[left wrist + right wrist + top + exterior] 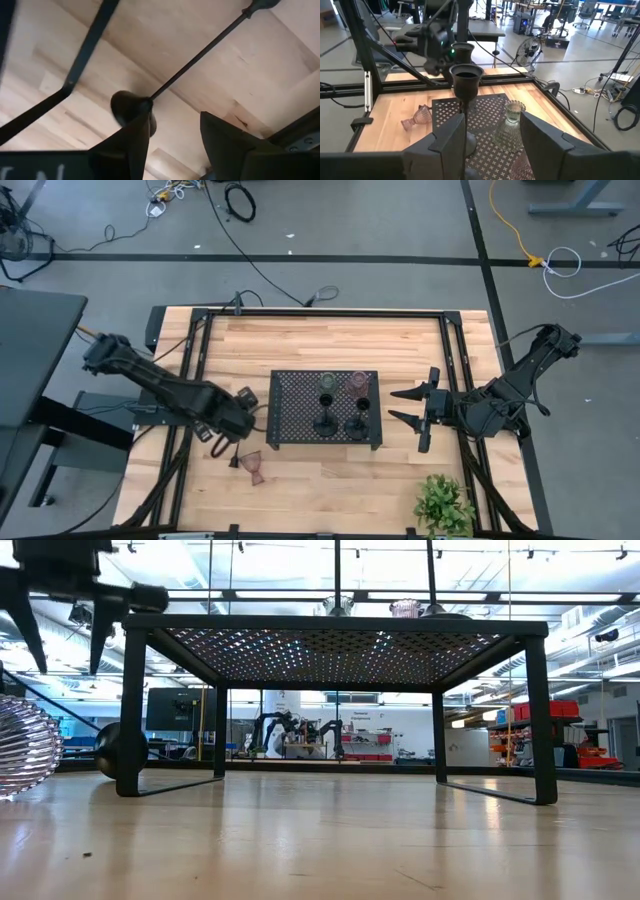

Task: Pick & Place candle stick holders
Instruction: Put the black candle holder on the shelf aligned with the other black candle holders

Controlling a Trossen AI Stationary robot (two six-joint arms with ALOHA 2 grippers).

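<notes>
High view puts the left gripper (222, 438) low over the wood just off the near left corner of the black perforated tray (290, 385), with a black candle stick holder (232, 461) lying on its side below the fingertips. Left wrist view shows that holder's round end (131, 107) lying on the wood below the tip of one finger (132, 145), its thin stem running away across the table; the other finger (222, 137) stands apart from it, so the jaws are partly open and they have no hold on it. Just beyond the fingertips toward the table's near edge, a pinkish-brown glass holder (256, 468) lies tipped over on the wood. The right gripper (405, 406) waits beside the tray's right edge, fingers spread apart and holding nothing. Ahead of those open fingers four holders stand upright on the tray: a pale green glass holder (328, 384) and a pinkish glass holder (357, 383) on the far row, two black holders (325, 423) on the near row. In the right wrist view one black holder's cup (466, 79) rises between the two finger tips but farther off, untouched.
</notes>
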